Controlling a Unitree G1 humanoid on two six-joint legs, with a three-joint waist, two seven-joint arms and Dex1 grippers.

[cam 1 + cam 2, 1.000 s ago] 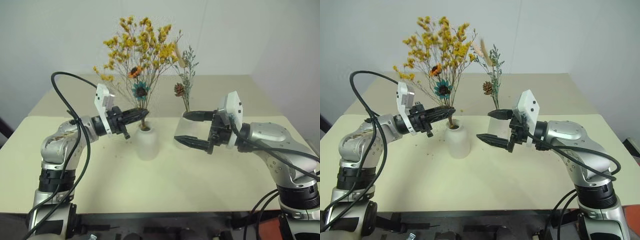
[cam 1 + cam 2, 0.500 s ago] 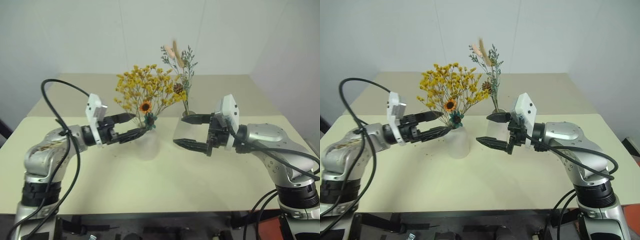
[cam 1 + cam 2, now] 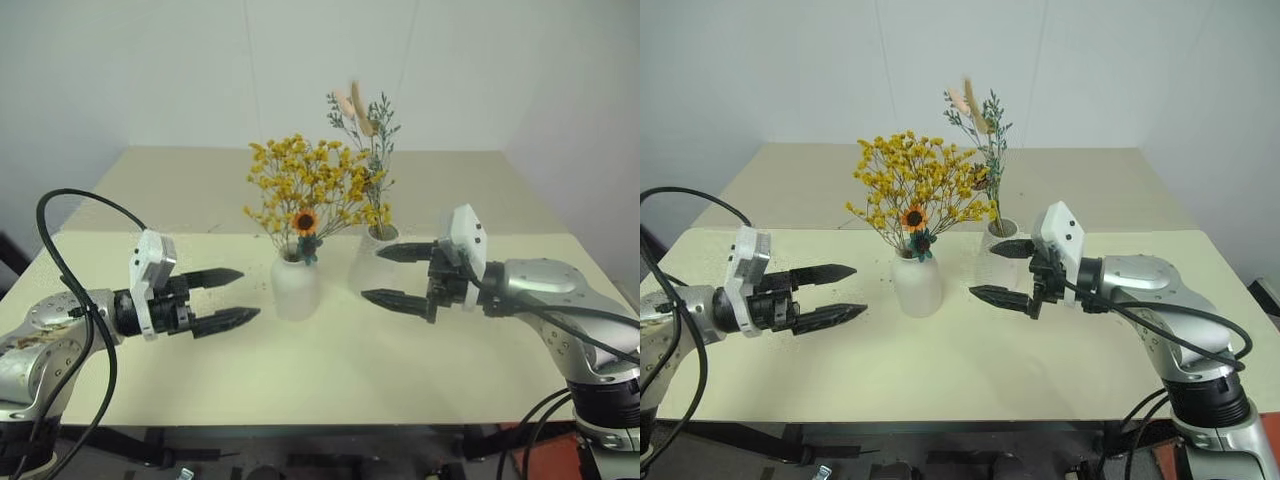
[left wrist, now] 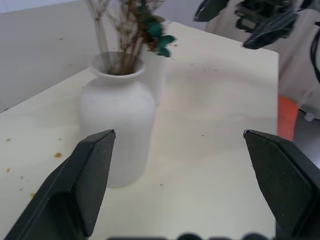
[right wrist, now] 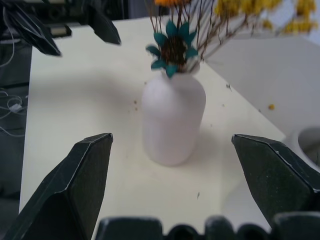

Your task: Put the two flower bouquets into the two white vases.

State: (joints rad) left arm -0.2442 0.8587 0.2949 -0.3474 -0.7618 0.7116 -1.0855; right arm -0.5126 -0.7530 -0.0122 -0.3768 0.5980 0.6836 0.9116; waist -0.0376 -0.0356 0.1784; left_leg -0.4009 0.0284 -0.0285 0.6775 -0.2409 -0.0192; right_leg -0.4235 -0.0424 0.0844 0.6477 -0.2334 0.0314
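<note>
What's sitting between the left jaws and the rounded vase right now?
Nothing but bare table, apart from a few tiny crumbs. In the left eye view the left gripper, jaws open, stands clear of the rounded vase.

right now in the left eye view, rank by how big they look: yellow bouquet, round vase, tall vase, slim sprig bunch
1. yellow bouquet, widest spread
2. slim sprig bunch, tall but thin
3. round vase and tall vase: alike; the tall one is partly hidden by the right gripper
</note>
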